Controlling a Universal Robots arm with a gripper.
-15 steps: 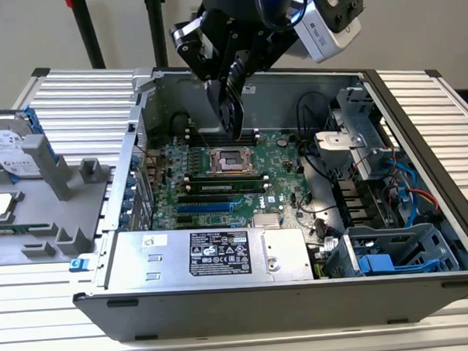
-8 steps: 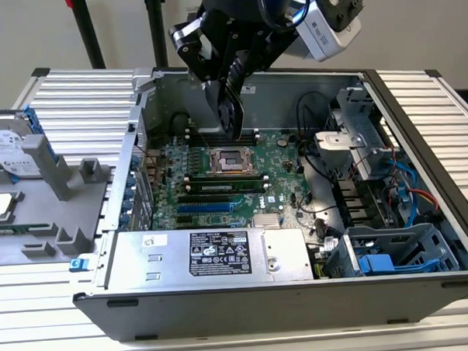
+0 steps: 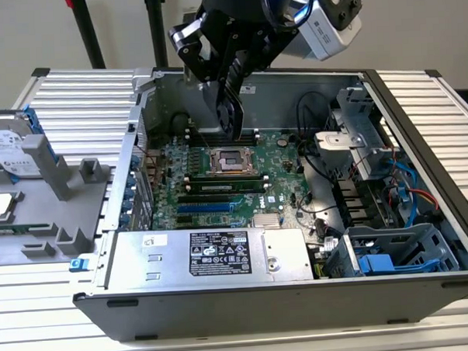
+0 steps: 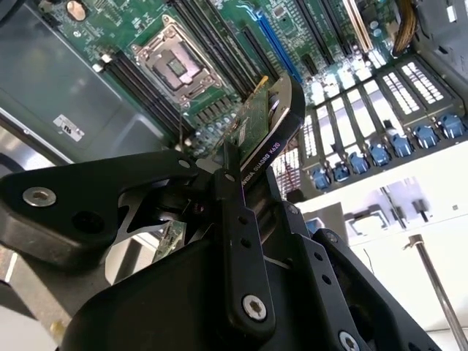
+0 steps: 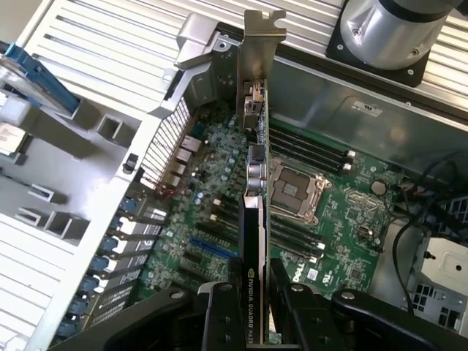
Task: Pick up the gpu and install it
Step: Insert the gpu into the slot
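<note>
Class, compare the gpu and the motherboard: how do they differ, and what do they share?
The gpu is slim; the motherboard is broad. The gpu stands on edge above it; the motherboard lies flat in the case. The hand clamps the gpu, not the motherboard. Both are green circuit boards.

pincer (image 5: 253, 298) clamped on gpu (image 5: 254, 183), held over mobo (image 5: 212, 219)
</note>
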